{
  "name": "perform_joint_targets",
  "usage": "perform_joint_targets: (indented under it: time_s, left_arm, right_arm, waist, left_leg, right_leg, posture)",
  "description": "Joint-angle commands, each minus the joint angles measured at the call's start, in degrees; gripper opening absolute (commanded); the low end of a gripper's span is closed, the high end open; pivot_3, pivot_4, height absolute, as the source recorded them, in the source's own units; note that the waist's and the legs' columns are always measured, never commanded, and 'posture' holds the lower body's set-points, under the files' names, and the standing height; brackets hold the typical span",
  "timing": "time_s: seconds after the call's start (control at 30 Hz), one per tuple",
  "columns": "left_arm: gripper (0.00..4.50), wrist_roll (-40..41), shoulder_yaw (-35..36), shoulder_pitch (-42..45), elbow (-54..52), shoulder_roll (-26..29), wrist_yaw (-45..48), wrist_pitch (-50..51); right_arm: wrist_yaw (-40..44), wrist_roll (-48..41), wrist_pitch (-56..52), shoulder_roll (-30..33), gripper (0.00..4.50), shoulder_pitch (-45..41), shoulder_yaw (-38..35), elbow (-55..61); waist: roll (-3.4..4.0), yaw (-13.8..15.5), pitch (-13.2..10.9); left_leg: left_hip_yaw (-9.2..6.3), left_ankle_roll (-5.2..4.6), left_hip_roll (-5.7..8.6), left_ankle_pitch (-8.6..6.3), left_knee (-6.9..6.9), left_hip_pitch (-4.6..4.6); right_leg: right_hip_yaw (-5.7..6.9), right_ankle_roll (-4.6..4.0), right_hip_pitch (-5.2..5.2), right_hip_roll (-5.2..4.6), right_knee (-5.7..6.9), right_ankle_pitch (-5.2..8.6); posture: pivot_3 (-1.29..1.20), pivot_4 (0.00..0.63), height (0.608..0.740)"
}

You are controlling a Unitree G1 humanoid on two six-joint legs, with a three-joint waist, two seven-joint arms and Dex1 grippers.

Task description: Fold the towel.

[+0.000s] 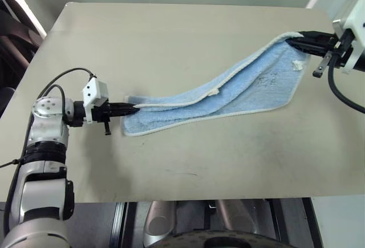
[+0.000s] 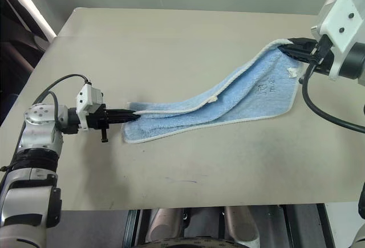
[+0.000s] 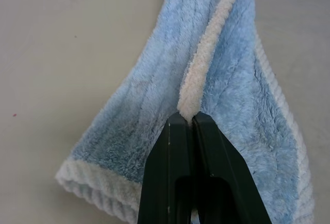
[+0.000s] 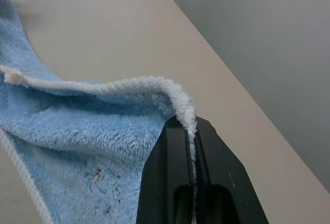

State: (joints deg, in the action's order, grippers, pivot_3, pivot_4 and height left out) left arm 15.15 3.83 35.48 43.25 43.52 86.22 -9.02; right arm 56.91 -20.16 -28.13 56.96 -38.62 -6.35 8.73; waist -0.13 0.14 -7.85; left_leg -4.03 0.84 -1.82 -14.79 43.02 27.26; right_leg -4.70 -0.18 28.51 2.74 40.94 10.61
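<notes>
The light blue fluffy terry towel (image 1: 228,97) with white stitched edging hangs between both grippers. Left gripper (image 1: 132,110) and right gripper (image 1: 292,41) each pinch its edging tight. Carry both ends over together, keeping them level.

Table (image 1: 171,43): beige, matte top, rectangular, faint scuff marks near the front edge at 6 o'clock. One item on it: towel (image 1: 239,97), light blue terry with white edging, lying as a folded strip from 8 o'clock at centre toward 2 o'clock, where its far end lifts off the surface.
</notes>
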Motion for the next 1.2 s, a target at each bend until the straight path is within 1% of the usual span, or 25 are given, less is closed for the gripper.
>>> perform_joint_targets:
  time_s: [0.03,0.07,0.17,0.23,0.4,0.47,0.53,0.67,0.77,0.83,0.9,0.97,1.03,1.13,1.17,1.2]
  left_arm:
    - [0.02,2.2,2.9,4.1,2.5,-1.3,-1.6,-0.8]
    - [0.02,2.1,3.2,4.9,3.3,-1.6,-2.4,-1.1]
    - [0.02,0.3,4.3,10.6,7.9,-2.5,-9.3,-2.8]
    - [0.02,-1.7,4.3,16.1,12.6,-2.8,-15.6,-4.3]
    - [0.02,-4.9,4.9,28.4,22.7,-3.4,-29.0,-4.3]
    - [0.02,-6.4,4.6,31.5,25.5,-3.2,-32.4,-4.3]
    - [0.02,-8.1,4.3,34.9,28.0,-3.2,-37.1,-4.2]
    - [0.02,-11.8,3.7,41.7,31.5,-3.5,-47.5,-4.5]
    - [0.02,-15.5,1.9,44.0,32.5,-3.0,-51.2,-5.9]
    - [0.02,-15.1,2.9,44.6,32.8,-2.7,-49.6,-4.9]
    - [0.02,-13.9,4.1,44.3,32.9,-2.2,-44.3,-2.7]
    - [0.02,-13.5,3.9,42.0,32.3,-0.9,-34.7,-1.8]
    - [0.02,-13.4,3.3,39.1,31.6,0.8,-25.6,-1.2]
    - [0.02,-13.1,3.1,35.0,30.4,2.9,-17.8,0.3]
    - [0.02,-12.9,3.2,33.8,29.9,3.4,-15.8,0.8]
    - [0.02,-12.7,3.2,32.5,29.2,4.0,-13.3,1.4]
  right_arm:
    - [-1.3,1.1,1.7,0.9,0.0,-1.0,-2.2,-1.1]
    - [-1.4,1.4,2.0,0.9,0.0,-1.0,-2.3,-1.5]
    - [-2.5,2.3,3.7,0.4,0.0,-1.7,-2.8,-5.0]
    - [-3.8,4.4,6.2,-0.1,0.0,-3.0,-1.9,-9.4]
    - [-7.5,9.3,12.7,-3.4,0.0,-8.5,0.4,-21.2]
    - [-8.5,11.1,15.1,-4.5,0.0,-10.5,1.3,-25.4]
    - [-9.7,13.5,19.2,-5.8,0.0,-13.4,2.8,-31.2]
    - [-16.6,18.9,29.8,-9.8,0.0,-23.0,5.2,-50.2]
    - [-21.7,21.3,36.9,-10.9,0.0,-27.6,5.7,-61.0]
    - [-21.6,21.1,40.1,-10.8,0.0,-27.9,5.1,-64.1]
    - [-17.8,19.8,41.7,-10.4,0.0,-25.9,4.7,-63.5]
    - [-12.4,16.4,41.7,-9.8,0.0,-20.7,3.2,-58.4]
    - [-8.1,13.1,40.0,-8.9,0.0,-14.0,1.7,-50.9]
    - [-5.3,8.9,33.7,-7.6,0.0,-3.2,-1.0,-38.1]
    - [-4.8,7.7,31.6,-7.1,0.0,0.3,-1.8,-34.1]
    - [-4.0,6.5,29.4,-6.4,0.0,4.2,-2.7,-29.7]
  waist:
    - [0.0,0.2,0.0]
    - [0.0,0.2,0.0]
    - [0.0,0.2,0.0]
    - [0.0,0.3,0.0]
    - [0.0,0.0,0.0]
    - [0.01,-0.1,0.0]
    - [0.03,-0.4,0.0]
    - [0.1,-0.7,-0.1]
    - [0.13,-0.9,-0.1]
    - [0.18,-0.7,-0.1]
    - [0.17,-0.5,-0.1]
    - [0.09,-0.5,-0.1]
    - [0.11,-0.6,-0.1]
    - [0.12,-0.8,-0.1]
    - [0.11,-0.7,-0.1]
    - [0.11,-0.7,-0.1]
  left_leg:
    - [-0.01,0.0,0.0,0.0,0.01,0.01]
    - [-0.03,0.0,0.0,0.0,0.04,0.02]
    - [-0.04,0.0,0.0,0.0,0.08,0.03]
    - [-0.05,-0.01,0.0,0.0,0.08,0.02]
    - [-0.03,-0.05,0.0,0.03,0.07,0.03]
    - [-0.01,-0.07,0.0,0.03,0.02,0.02]
    - [0.06,-0.07,0.01,0.03,-0.02,0.04]
    - [0.05,-0.09,-0.01,0.05,0.01,0.2]
    - [0.04,-0.11,-0.02,0.07,0.03,0.58]
    - [0.03,-0.11,-0.02,0.08,0.03,0.8]
    - [0.08,-0.12,-0.01,0.09,0.02,0.91]
    - [0.12,-0.11,-0.05,0.09,0.06,1.05]
    - [0.08,-0.11,-0.08,0.09,0.13,1.38]
    - [0.25,0.03,-0.04,0.14,0.25,1.93]
    - [0.27,0.39,-0.02,0.33,0.4,2.06]
    - [0.18,0.52,-0.06,0.4,0.55,2.28]
  right_leg:
    - [0.0,0.01,0.0,0.0,0.0,-0.01]
    - [0.0,0.03,-0.01,0.0,0.0,-0.02]
    - [0.0,0.2,-0.01,0.0,0.0,-0.14]
    - [0.0,0.51,-0.02,0.0,0.0,-0.33]
    - [-0.01,0.63,0.0,-0.02,-0.04,-0.45]
    - [-0.01,0.66,0.03,-0.03,-0.06,-0.46]
    - [-0.04,0.66,0.1,-0.03,-0.06,-0.47]
    - [-0.09,0.69,0.28,-0.04,-0.05,-0.52]
    - [-0.08,0.67,0.66,-0.05,-0.01,-0.55]
    - [-0.06,0.65,0.89,-0.08,0.02,-0.56]
    - [-0.02,0.66,0.99,-0.09,0.03,-0.55]
    - [-0.03,0.67,1.09,-0.11,0.05,-0.48]
    - [-0.04,0.7,1.35,-0.12,0.02,-0.43]
    - [-0.1,0.74,1.95,-0.14,0.15,-0.35]
    - [-0.06,0.77,2.12,-0.11,0.27,-0.32]
    - [-0.07,0.78,2.23,-0.14,0.33,-0.33]
  posture:
    - [0.0,0.15,0.697]
    - [0.0,0.15,0.697]
    - [0.0,0.15,0.697]
    - [0.0,0.15,0.697]
    - [0.0,0.15,0.697]
    - [0.0,0.15,0.697]
    - [0.0,0.15,0.697]
    - [0.0,0.15,0.697]
    - [0.0,0.15,0.697]
    - [0.0,0.15,0.697]
    - [0.0,0.15,0.697]
    - [0.0,0.15,0.697]
    - [0.0,0.15,0.697]
    - [0.0,0.15,0.697]
    - [0.0,0.15,0.697]
    - [0.0,0.15,0.697]
